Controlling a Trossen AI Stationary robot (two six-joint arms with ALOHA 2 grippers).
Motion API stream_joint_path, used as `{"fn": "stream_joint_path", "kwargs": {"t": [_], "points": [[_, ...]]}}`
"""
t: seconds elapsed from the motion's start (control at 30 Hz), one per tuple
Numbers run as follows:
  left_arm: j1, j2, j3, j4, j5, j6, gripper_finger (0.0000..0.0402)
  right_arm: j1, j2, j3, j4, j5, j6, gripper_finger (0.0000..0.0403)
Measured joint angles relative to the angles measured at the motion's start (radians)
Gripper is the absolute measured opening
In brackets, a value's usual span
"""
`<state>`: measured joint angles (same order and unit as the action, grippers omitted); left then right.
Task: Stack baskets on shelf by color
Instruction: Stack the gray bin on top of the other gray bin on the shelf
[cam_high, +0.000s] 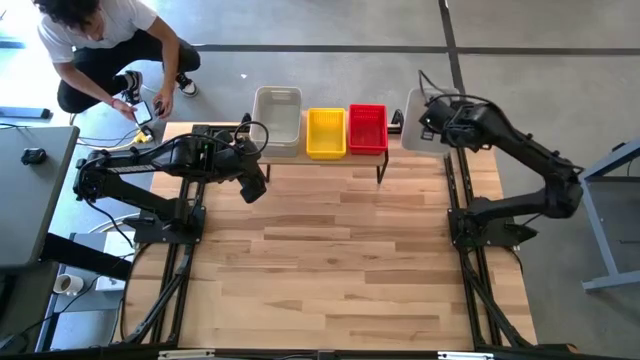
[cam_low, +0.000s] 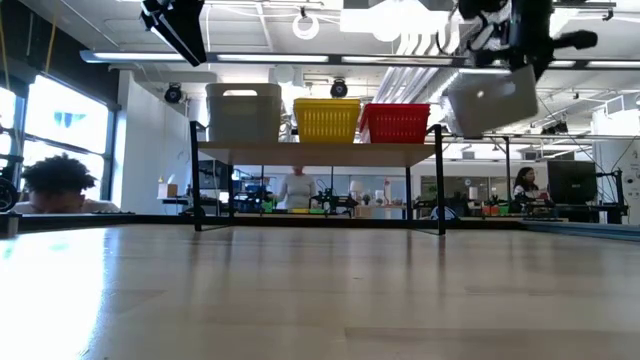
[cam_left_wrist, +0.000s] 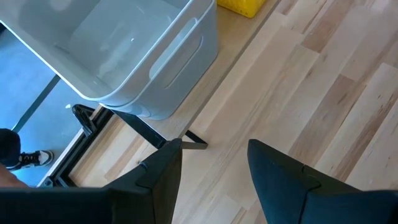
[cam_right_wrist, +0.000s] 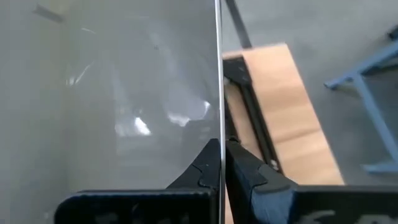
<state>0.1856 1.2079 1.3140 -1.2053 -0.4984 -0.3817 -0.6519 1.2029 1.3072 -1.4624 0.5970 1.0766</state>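
My left gripper (cam_high: 255, 188) idles, fingers apart, beside the shelf (cam_high: 335, 158) holding grey, yellow, red stacks. My right gripper (cam_high: 428, 118) pinches a grey basket (cam_high: 415, 118) wall past the shelf's right end; I'd carry it level to the grey stack (cam_high: 277, 117) and align the rims.

Around the slatted wooden tabletop (cam_high: 340, 260) lies a grey concrete floor (cam_high: 560, 60), where a person (cam_high: 105, 50) crouches off its far left corner, while beyond it stretch bright ceiling lights (cam_low: 400, 20), tall windows (cam_low: 70, 140) and distant workbenches (cam_low: 500, 210).
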Motion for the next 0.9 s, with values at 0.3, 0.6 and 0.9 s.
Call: {"fn": "stream_joint_path", "kwargs": {"t": [0.3, 0.6, 0.9], "points": [[0.000, 0.000, 0.000, 0.000, -0.001, 0.029, 0.0172, 0.144, 0.000, 0.210, 0.007, 0.054, 0.022, 0.0000], [-0.001, 0.000, 0.000, 0.000, 0.037, 0.092, 0.0172, 0.410, 0.015, 0.242, 0.034, 0.108, 0.193, 0.0000], [-0.051, 0.000, 0.000, -0.001, 0.053, 0.124, 0.0172, 0.670, 0.154, 0.242, 0.182, 0.132, 0.338, 0.0000]]}}
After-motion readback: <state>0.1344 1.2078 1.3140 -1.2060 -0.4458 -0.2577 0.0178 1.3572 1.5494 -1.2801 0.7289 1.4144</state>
